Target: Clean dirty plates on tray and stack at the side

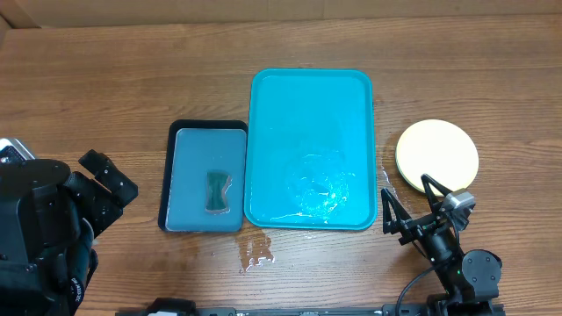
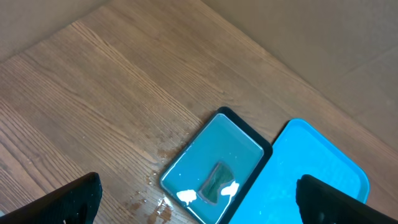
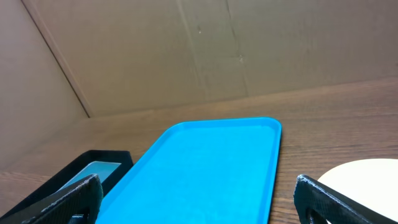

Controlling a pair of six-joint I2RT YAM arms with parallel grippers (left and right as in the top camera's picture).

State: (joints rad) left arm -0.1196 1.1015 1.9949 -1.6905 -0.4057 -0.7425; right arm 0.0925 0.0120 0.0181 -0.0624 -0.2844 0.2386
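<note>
glistening wet, the teal tray (image 1: 307, 114) sits near pale yellow plates (image 1: 436, 151).

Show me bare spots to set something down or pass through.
The widest bare table is the far strip behind the teal tray and the left stretch beyond the small black-rimmed tray. The teal tray is empty but wet. It is crowded where the trays sit edge to edge, the plate stack is close on the right, and a puddle lies in front.

Wide room above the tray (image 1: 307, 114) (plates (image 1: 436, 156) flank its right).
</note>
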